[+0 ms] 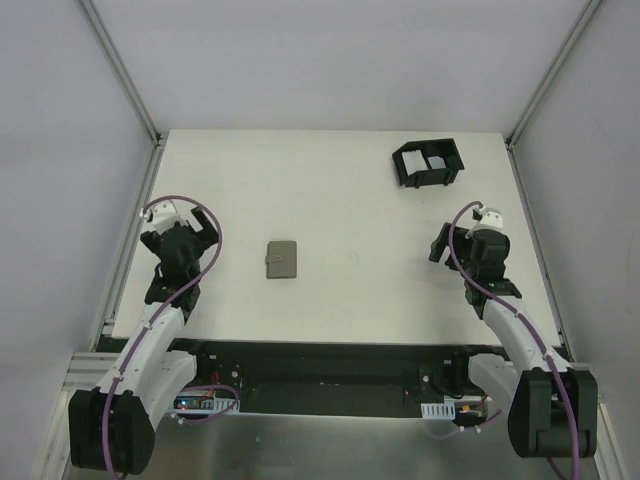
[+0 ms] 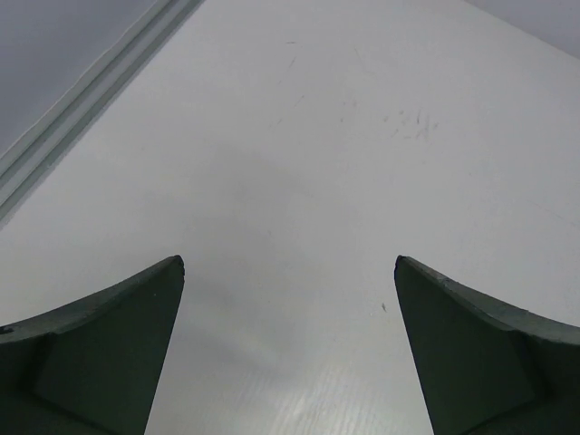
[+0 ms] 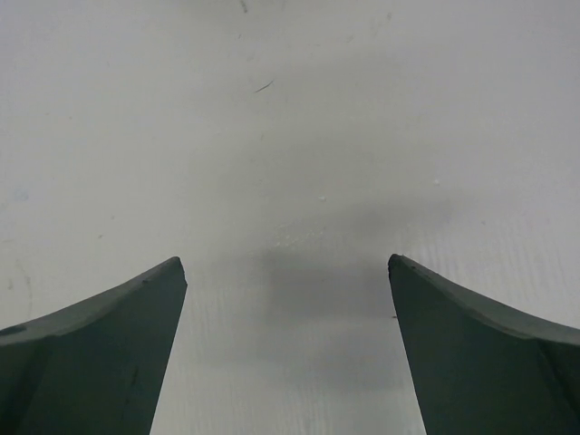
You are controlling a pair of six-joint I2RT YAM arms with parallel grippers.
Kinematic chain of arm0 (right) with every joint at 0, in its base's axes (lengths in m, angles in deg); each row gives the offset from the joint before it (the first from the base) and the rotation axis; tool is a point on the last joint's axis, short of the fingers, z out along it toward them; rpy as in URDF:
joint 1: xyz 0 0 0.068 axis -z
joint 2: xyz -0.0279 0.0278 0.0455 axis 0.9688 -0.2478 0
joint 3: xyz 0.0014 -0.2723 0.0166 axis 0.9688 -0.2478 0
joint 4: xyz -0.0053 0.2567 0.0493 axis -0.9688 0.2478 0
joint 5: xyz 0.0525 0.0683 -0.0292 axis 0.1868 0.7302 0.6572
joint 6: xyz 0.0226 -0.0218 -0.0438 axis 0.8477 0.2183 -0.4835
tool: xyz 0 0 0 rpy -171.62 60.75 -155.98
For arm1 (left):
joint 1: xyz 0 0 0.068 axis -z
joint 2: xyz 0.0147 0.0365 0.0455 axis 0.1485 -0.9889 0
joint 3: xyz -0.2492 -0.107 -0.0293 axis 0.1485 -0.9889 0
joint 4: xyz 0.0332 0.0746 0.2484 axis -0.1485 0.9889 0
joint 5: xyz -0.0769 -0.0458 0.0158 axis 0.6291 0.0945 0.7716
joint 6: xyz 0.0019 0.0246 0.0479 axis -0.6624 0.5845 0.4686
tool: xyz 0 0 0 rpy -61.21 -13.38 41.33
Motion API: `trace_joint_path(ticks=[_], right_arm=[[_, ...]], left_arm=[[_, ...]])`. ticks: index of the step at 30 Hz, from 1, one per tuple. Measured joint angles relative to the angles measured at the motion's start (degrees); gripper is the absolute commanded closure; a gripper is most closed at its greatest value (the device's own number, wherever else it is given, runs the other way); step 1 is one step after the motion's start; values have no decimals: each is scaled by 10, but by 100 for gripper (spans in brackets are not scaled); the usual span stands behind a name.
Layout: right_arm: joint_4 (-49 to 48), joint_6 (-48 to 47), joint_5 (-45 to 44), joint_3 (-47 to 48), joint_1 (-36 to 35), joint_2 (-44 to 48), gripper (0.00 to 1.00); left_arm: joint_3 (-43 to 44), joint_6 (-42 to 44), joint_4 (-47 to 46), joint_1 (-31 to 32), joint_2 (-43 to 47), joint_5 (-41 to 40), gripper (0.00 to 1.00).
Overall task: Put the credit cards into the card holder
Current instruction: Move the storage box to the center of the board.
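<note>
Evidently the opening step, with nothing yet picked up. Left gripper [image 1: 180,233] at near left and right gripper [image 1: 468,243] at near right, each spread fully open and empty, poised over bare table [image 1: 350,205]. Holder [image 1: 283,259] lying flat and apparently closed at mid-table, between the two arms and well apart from both. Cards [image 1: 436,161] showing only as a pale patch inside the black tray [image 1: 407,166] at far right; number and colours too small to tell.

Next move, as judged: calls for a reach to the far right by the right gripper and a pinch on a thin card edge inside the tray, probably awkward against the dividers. Calls also for opening the holder, most likely by the nearer left gripper.

Top view: gives holder, tray and both arms together. Wrist views: give only dark fingers [image 2: 100,349] [image 3: 494,349] set wide over scuffed white surface, with no holder, tray or card between them.
</note>
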Motion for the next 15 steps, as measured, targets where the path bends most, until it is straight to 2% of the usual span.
trace_joint_path(ticks=[5,10,15], right_arm=[[22,43,70,2,0,-23,4],[42,62,139,21,3,-77,4],[50,94,185,64,6,-121,4]], left_arm=[[0,-32,13,0,7,-37,1],[3,-42,42,0,7,49,1],[14,-89,100,0,9,83,1]])
